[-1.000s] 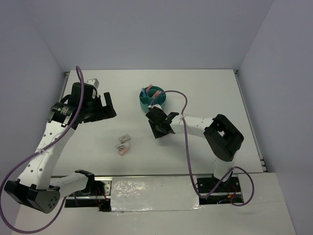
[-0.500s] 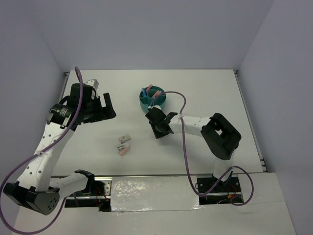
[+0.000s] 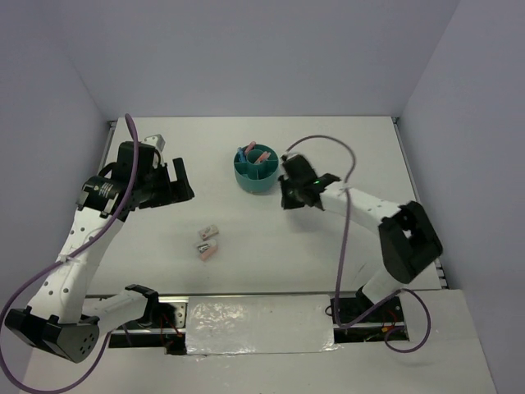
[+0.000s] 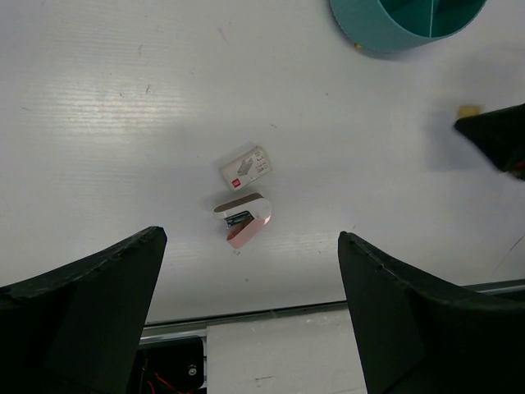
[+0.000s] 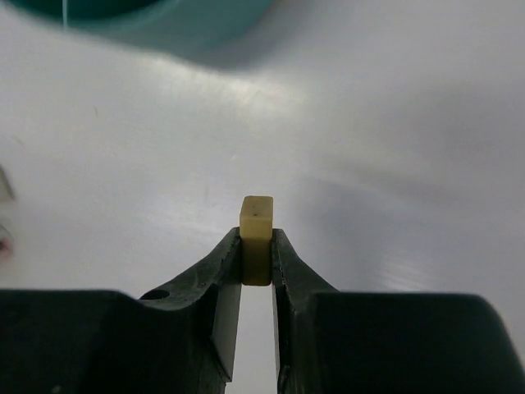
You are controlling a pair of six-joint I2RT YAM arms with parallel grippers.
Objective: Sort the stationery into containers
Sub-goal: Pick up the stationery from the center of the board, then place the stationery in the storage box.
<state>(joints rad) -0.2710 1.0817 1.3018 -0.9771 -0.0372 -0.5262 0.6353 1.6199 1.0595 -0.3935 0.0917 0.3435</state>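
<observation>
gripping the tan block (image 5: 256, 215) across its flat sides just beside the teal tub (image 5: 189, 25), right pincer (image 5: 257, 254) is nearly closed on it, block looks light, stiff, tip-hold only; left pincer (image 3: 182, 176) wide open, empty.

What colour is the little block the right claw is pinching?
Pale yellowish tan. The block shows best in the right wrist view.
</observation>
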